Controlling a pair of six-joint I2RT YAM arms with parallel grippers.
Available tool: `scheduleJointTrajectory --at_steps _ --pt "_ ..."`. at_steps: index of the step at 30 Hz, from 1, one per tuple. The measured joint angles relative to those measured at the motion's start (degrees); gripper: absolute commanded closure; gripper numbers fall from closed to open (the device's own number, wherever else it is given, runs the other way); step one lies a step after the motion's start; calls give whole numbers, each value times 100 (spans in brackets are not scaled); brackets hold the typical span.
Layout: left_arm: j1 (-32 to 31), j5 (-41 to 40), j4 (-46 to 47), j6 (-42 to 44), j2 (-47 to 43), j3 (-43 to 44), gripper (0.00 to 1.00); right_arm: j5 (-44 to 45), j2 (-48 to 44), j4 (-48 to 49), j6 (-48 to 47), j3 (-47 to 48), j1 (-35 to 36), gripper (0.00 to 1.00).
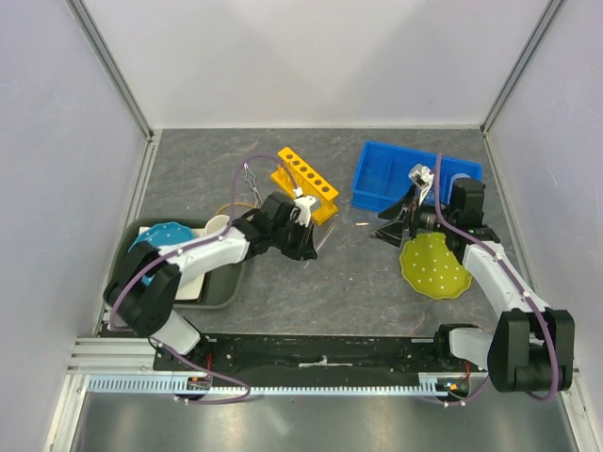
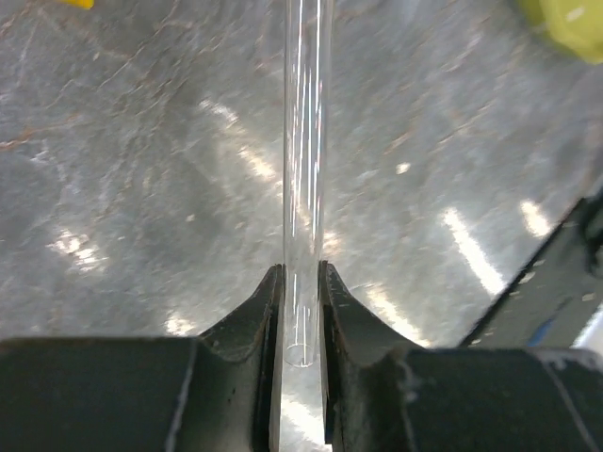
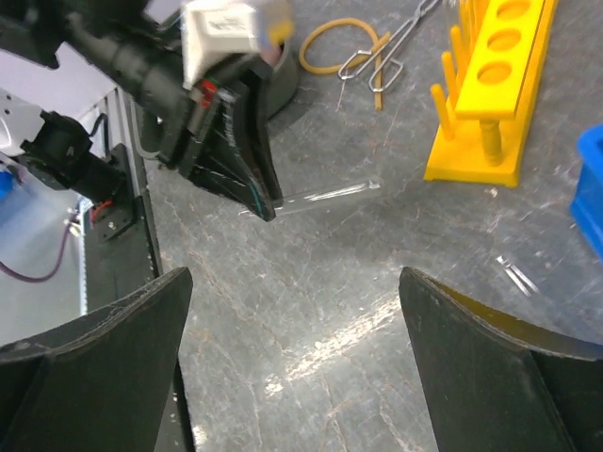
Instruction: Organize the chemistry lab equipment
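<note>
The thin tube in my left fingers was clear and glossy, probably glass; the fingers were matt black plastic. The tabletop looked like mottled grey stone with a sheen.

Clear rod pinched between left fingers; yellow holed rack upright; tongs, tan loop lying near

One yellow holed rack, one blue bin, one dark tray, one mug. Two dotted plates: blue plate, green plate. One metal tongs, one tan rubber loop. One clear rod for certain, perhaps a second rod, seen only as a faint glint.
</note>
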Motion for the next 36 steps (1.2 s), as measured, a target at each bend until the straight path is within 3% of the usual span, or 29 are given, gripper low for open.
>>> scheduleJointTrajectory --at_steps 7,15,23,29,32,35,36 --pt "-90 474 2076 -1528 -756 -1165 89 109 678 1458 1698 -516 92 2" --pt "-654 245 4236 -3018 -636 -1440 89 960 1014 3161 4002 -1086 348 12" --pt "-1001 -306 5174 -3781 -15 -1416 89 1071 1375 3733 4951 -1097 728 27" --pt "-1108 -632 5407 -4046 138 -1384 89 1088 1375 3799 5049 -1095 883 43" --pt "-1117 -789 5499 -4111 138 -1373 89 1091 1405 3773 5023 -1095 935 58" --pt "-1126 -898 5508 -4151 138 -1349 84 1086 1469 3720 4983 -1093 988 69" --pt "-1130 -922 5475 -4155 138 -1342 78 1078 1475 3709 4981 -1088 997 76"
